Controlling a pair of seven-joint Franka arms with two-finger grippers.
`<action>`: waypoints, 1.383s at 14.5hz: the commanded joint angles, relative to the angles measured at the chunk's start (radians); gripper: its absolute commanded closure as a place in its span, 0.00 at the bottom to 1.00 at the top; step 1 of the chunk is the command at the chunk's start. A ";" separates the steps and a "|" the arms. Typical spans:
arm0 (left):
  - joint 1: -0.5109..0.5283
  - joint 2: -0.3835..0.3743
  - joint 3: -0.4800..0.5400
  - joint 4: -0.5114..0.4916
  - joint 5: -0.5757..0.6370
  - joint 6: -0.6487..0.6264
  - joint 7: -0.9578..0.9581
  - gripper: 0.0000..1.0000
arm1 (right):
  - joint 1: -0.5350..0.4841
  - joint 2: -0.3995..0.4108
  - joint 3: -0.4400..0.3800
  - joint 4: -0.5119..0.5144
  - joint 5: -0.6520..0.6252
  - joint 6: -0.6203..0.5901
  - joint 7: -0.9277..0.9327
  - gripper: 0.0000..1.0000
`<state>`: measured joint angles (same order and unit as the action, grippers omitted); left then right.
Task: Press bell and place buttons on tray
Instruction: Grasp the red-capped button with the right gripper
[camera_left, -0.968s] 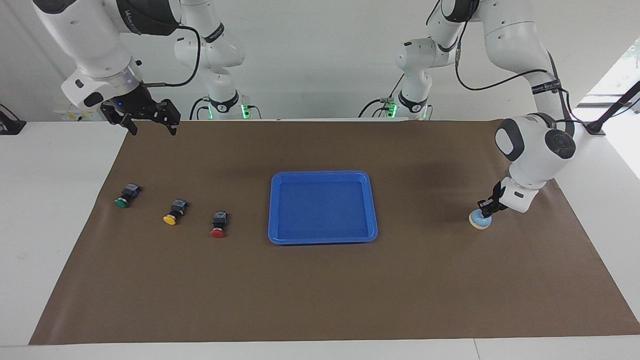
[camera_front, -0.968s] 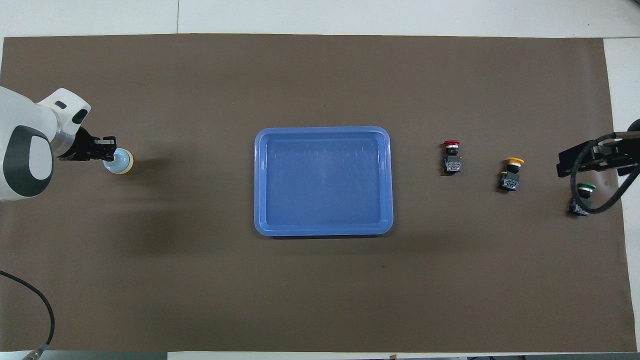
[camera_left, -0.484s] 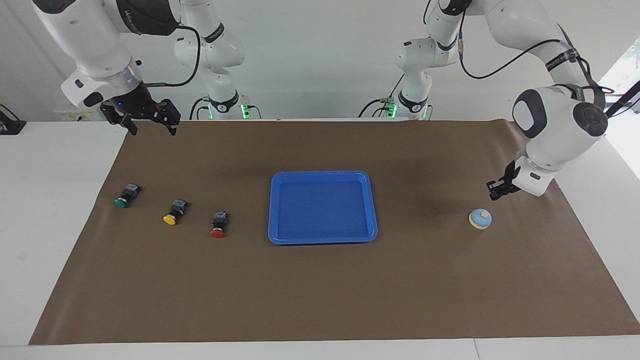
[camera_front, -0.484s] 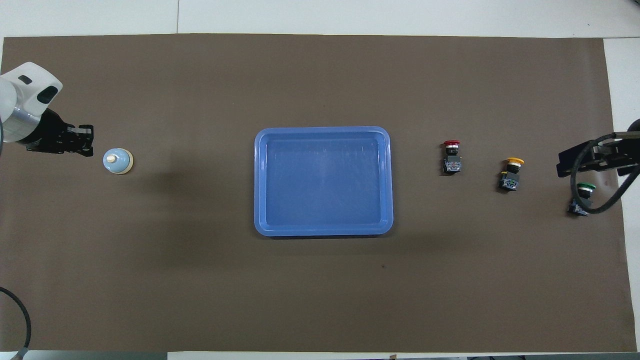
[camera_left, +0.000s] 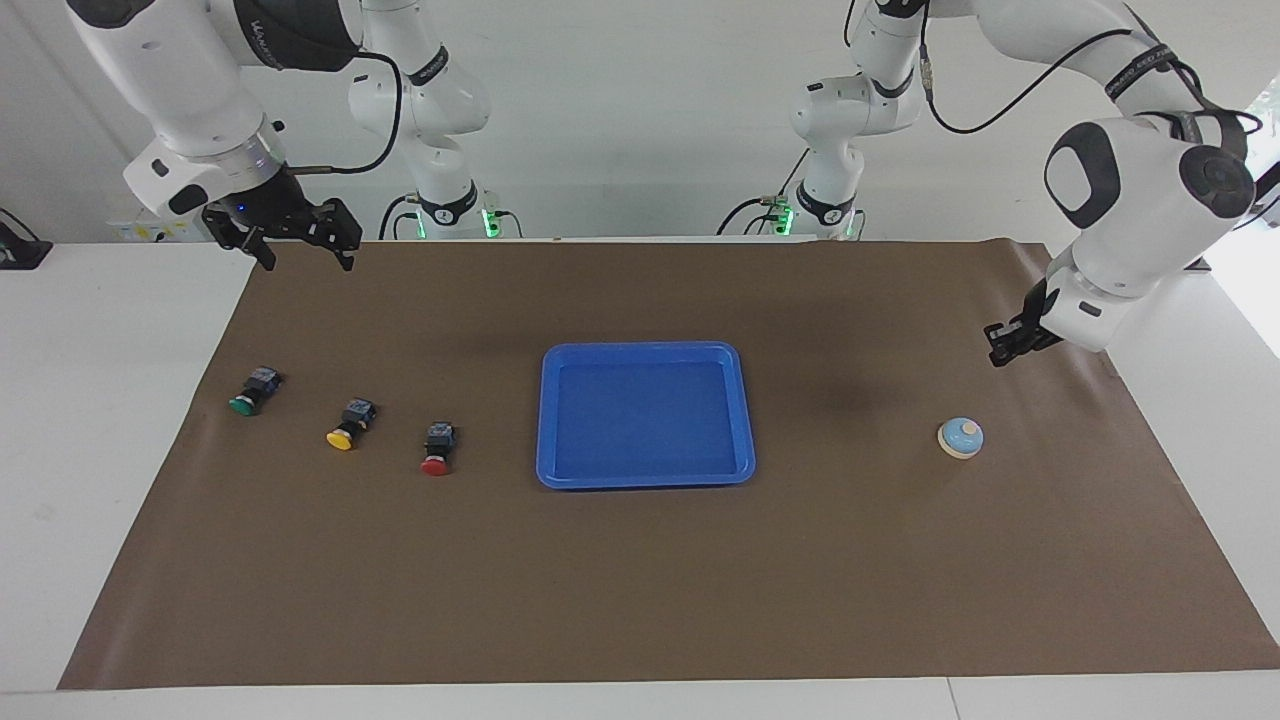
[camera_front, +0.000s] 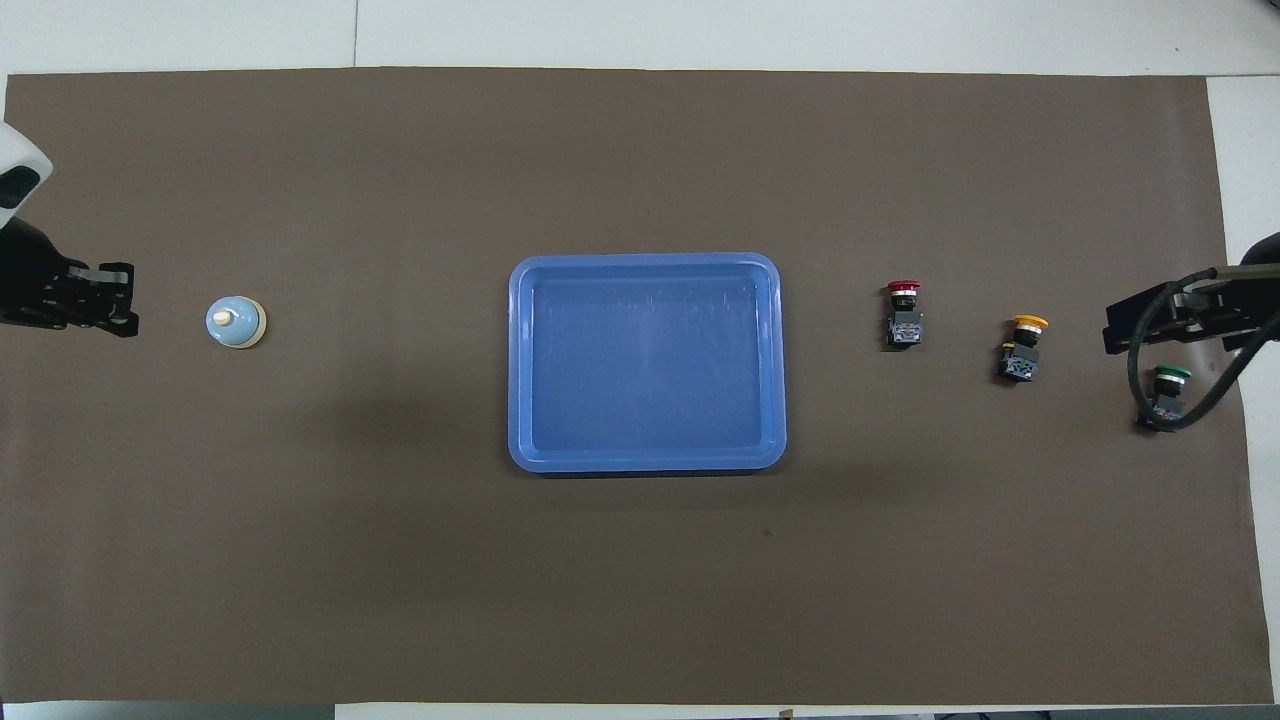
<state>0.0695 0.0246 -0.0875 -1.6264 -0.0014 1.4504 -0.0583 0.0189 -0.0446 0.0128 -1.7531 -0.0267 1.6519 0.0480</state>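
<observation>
The bell (camera_left: 960, 438) is sitting alone on the brown mat (camera_left: 640, 580) toward the left arm's end of the table, untouched, with the left gripper (camera_left: 1003, 346) hanging in the air over the mat just beside it on the robots' side; its fingertips are looking nearly together and carrying nothing, though how far apart they stand I cannot tell. The right gripper (camera_left: 295, 243) is waiting with jaws spread wide and empty, high over the mat at the right arm's end. Judging the step in hand: the buttons are now due. The green button (camera_left: 251, 390), yellow button (camera_left: 348, 423) and red button (camera_left: 438, 447) are lying on their sides in a row, well apart, the red one nearest the tray (camera_left: 645, 478), which is sitting mid-mat with nothing in it. To do it well: be coming down square over a black body, closing across its flat sides, not the round cap. The mat is lying flat, slightly rippled at the edges, over a white table (camera_left: 90, 420); white wall, daylight at the left arm's end.
</observation>
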 joint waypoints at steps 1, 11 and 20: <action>-0.004 -0.049 -0.012 -0.017 -0.012 -0.070 0.001 0.00 | 0.047 -0.061 0.007 -0.198 0.001 0.169 0.081 0.01; -0.007 -0.057 -0.015 -0.030 -0.012 0.005 0.000 0.00 | 0.061 0.307 0.007 -0.298 0.002 0.790 0.122 0.01; -0.036 -0.063 -0.015 -0.041 -0.002 -0.004 0.002 0.00 | 0.087 0.358 0.007 -0.295 0.001 0.783 0.027 0.12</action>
<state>0.0500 -0.0218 -0.1114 -1.6457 -0.0014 1.4355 -0.0584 0.1103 0.3235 0.0172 -2.0497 -0.0268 2.4652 0.1287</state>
